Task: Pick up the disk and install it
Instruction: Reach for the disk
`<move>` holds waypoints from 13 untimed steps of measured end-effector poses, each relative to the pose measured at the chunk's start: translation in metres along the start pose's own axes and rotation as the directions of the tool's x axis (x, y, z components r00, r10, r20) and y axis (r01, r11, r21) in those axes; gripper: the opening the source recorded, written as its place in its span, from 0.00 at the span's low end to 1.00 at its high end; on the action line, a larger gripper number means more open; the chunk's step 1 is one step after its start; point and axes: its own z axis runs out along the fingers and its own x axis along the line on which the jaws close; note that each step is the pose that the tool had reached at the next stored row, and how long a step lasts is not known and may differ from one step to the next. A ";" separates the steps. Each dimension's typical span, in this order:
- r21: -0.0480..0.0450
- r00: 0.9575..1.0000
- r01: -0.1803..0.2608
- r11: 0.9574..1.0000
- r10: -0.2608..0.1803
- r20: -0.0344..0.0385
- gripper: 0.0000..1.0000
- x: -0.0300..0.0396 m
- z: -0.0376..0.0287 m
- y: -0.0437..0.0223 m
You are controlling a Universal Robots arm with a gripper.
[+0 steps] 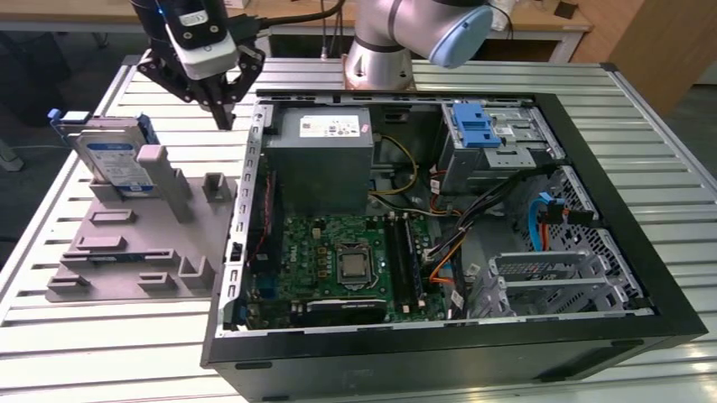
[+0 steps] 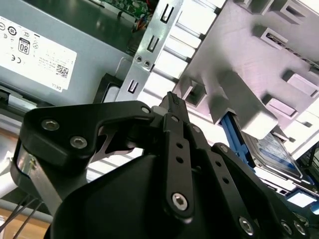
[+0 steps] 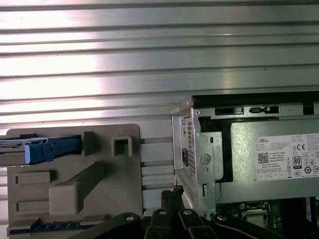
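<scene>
disk point(image 1: 112, 159): far on the exterior view's left. It stands on edge in a slot of the grey fixture point(image 1: 123, 243), leaning back slightly, outside the computer case point(image 1: 627, 323).
disk look: flat silver-grey slab with a blue-and-white label facing out. In the first wrist view you can see a blue rail point(image 3: 50, 150) running along its edge. No damage visible from here.
gripper point(image 1: 225, 117): fingers pinched together tip to tip, with nothing between them. It hangs pointing down over the strip of slatted table point(image 1: 650, 109) between the fixture and the case wall. It's near the disk but clearly apart from it.
done: nothing yet, going by how things lie. The disk is not gripped or lifted.
left: the whole job, by my read. Neither the pick nor the install is done.
case: side panel off, lying open on the table.
power supply point(image 1: 325, 159): big grey box with a white sticker, just inside the case wall nearest the gripper. Don't mistake it for the disk.
drive cage point(image 1: 505, 155): further to the exterior view's right, at the back of the case, with a blue latch point(image 1: 476, 130) on top. You can't tell from here which bay is free.
</scene>
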 end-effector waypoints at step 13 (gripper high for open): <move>0.000 1.000 0.000 1.000 0.000 -0.002 0.11 0.0058 0.0006 -0.0005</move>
